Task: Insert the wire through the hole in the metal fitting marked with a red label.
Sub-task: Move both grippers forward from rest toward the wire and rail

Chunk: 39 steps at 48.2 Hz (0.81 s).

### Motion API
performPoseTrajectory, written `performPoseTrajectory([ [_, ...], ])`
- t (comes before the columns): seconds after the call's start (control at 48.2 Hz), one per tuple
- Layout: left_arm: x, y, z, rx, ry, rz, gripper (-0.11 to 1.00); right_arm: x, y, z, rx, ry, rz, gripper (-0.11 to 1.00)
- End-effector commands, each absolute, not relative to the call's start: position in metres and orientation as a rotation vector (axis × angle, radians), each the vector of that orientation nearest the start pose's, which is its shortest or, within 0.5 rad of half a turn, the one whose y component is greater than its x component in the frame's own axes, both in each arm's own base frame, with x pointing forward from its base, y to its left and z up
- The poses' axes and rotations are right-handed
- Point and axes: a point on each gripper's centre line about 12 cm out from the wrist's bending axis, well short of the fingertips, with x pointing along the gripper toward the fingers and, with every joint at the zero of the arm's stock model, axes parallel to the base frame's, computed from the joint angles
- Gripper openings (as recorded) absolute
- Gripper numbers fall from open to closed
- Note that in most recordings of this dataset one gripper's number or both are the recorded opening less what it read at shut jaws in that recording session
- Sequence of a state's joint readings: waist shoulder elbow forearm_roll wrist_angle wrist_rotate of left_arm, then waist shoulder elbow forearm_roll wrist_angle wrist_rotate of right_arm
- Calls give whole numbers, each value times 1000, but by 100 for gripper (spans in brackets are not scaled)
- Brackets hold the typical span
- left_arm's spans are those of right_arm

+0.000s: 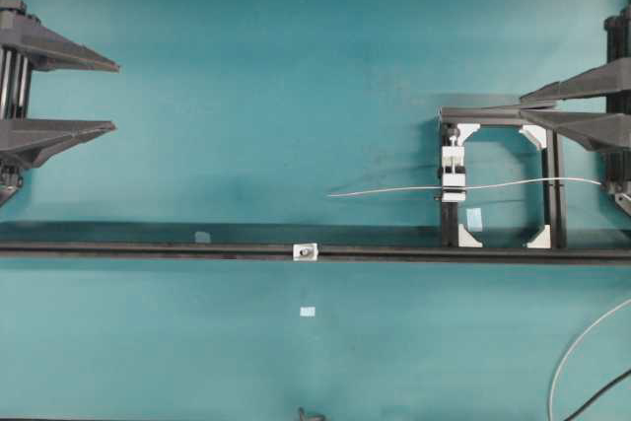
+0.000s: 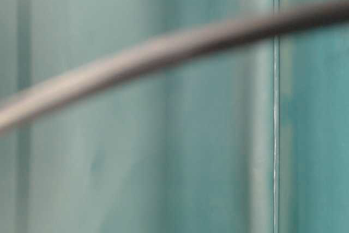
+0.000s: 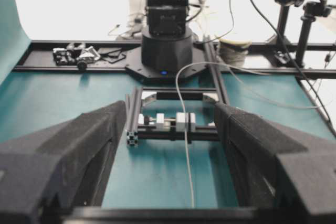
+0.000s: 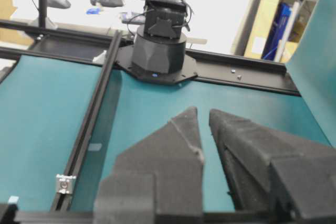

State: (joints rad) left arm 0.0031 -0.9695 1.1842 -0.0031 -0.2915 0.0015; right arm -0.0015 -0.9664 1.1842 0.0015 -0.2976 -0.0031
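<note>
Foam-padded left gripper (image 3: 165, 145) gapes, empty; right gripper (image 4: 205, 124) nearly closed, empty. Wire (image 1: 394, 189) lies clamped in the white clamp block (image 1: 453, 176) near the desk's right edge. Thin, light, springy: grasp near its free end. Metal fitting (image 1: 306, 251) sits on the black rail (image 1: 148, 249).

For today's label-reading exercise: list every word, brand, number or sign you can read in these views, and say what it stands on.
No text can be read in any view.
Metal fitting: no readable marking; too small.
Boxes on the shelves: any print is too blurred.
Pale tape square: blank.
</note>
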Motion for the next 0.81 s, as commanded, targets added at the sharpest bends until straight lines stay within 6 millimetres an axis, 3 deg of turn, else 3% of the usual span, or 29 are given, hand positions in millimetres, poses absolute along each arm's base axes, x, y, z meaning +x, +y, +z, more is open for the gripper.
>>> performPoseTrajectory([
  [0.0, 200, 2, 290, -38, -74, 13, 24, 200, -2, 291, -10, -72, -12, 24],
  [0.041, 200, 2, 288, -40, -72, 15, 22, 201, -4, 287, -11, -58, -20, 22],
  [0.187, 200, 2, 287, -46, -71, 13, -3, 206, -7, 275, -5, -1, -34, -1],
  [0.29, 200, 2, 284, -43, -60, 13, -10, 212, -7, 273, -3, 17, -33, -3],
  [0.456, 209, 2, 269, -47, 8, 15, -10, 220, -7, 272, -2, 38, -34, -2],
  [0.56, 218, 2, 257, -47, 58, 16, -8, 222, -7, 268, 1, 55, -33, 13],
  [0.643, 223, 2, 253, -42, 70, 17, -1, 222, -7, 265, 12, 66, -33, 33],
  [0.747, 225, 2, 247, -38, 83, 18, 16, 222, -7, 265, 45, 65, -34, 67],
  [0.788, 226, 2, 245, -37, 87, 18, 26, 222, -7, 265, 61, 65, -35, 73],
])
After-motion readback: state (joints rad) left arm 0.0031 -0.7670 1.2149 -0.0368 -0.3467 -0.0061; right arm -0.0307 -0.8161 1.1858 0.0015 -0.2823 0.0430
